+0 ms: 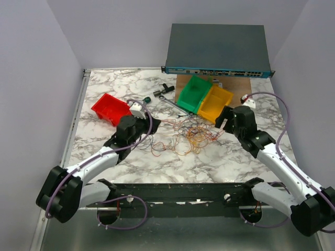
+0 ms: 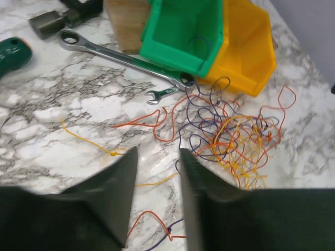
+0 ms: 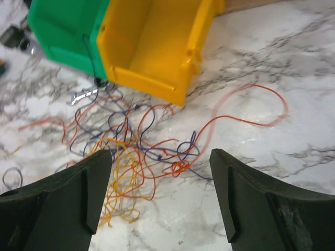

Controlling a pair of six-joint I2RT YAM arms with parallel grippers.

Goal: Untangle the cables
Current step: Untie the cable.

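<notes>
Left gripper (image 1: 145, 125) hovers left of centre well above the marble table (image 1: 104, 83), a red bin (image 1: 110, 109) just behind it. Its jaws stand slightly apart with nothing between them. In the left wrist view, a few stray orange and yellow strands lie on the table right by the fingers (image 2: 118, 178). The main tangle of cables (image 1: 191, 135), thin orange, yellow, red and dark purple wires, lies ahead and to its right, mid-table between the two arms. Behind the tangle a wrench (image 1: 170, 102) lies beside a green bin (image 1: 194, 93) and a yellow bin (image 1: 214, 103), which touch side by side. To the right, the right gripper (image 1: 224, 119) is spread wide and empty. The tangle lies ahead of its gap, mostly toward the left finger, and one red loop trails off right.
</notes>
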